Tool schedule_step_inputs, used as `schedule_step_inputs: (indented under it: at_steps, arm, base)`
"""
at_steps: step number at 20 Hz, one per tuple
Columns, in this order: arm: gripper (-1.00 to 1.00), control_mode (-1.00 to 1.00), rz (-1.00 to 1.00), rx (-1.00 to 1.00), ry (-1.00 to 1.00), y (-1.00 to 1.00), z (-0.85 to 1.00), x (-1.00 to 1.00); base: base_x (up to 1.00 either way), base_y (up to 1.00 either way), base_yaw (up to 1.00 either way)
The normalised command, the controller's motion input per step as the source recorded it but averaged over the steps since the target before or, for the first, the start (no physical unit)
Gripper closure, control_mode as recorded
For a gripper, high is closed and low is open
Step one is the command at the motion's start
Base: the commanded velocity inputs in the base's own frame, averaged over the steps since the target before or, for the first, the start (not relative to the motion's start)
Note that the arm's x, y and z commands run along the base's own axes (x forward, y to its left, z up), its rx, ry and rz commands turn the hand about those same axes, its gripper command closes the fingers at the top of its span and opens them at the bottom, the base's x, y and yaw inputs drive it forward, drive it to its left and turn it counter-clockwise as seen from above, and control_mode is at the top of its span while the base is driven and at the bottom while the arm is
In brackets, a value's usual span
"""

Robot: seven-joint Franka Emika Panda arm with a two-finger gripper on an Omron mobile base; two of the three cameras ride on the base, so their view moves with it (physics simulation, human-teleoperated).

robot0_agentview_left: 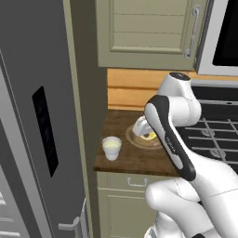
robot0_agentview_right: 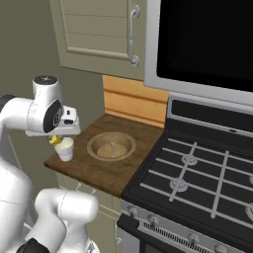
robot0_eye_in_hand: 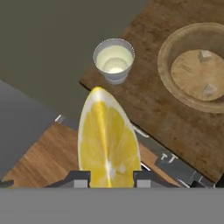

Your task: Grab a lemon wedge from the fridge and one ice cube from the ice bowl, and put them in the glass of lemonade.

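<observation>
The fingers (robot0_eye_in_hand: 108, 178) are closed part-way on the lemon wedge (robot0_eye_in_hand: 108, 140), one dark tip pressing each side of its lower end. The wedge stands up between them with its cut face toward the hand camera: bright yellow flesh, a paler central line, a thin pale rind along the curved edge and a pointed top. In the right base view the wedge (robot0_agentview_right: 55, 140) shows as a small yellow piece under the hand, just above the glass of lemonade (robot0_agentview_right: 64, 148).

The glass (robot0_eye_in_hand: 113, 60) is a small whitish tumbler with pale yellow liquid, standing near the left edge of the dark wooden surface (robot0_eye_in_hand: 175, 127). Beside it sits the ice bowl (robot0_eye_in_hand: 175, 52), wide, shallow and brownish, with two small pale ice cubes (robot0_eye_in_hand: 204, 56) on its bottom. The grey fridge (robot0_agentview_left: 32, 121) stands to the left of the surface, the stove (robot0_agentview_right: 207, 173) to its right.
</observation>
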Motion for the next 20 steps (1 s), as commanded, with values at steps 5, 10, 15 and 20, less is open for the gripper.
schedule_step_inputs:
  at_steps: [5,10,15,20]
  arm:
    - [1.00,-1.00,0.02,0.10,0.00,0.00,-0.10,0.79]
    - [1.00,-1.00,0.05,0.00,0.01,0.20,-0.11,0.55]
    - [1.00,-1.00,0.02,0.00,0.00,0.16,-0.42,0.48]
    - [1.00,-1.00,0.01,-0.02,0.00,0.21,-0.54,0.11]
  base:
    - [0.00,0.00,0.00]
    - [0.00,0.00,0.00]
    - [0.00,0.00,0.00]
    - [0.00,0.00,0.00]
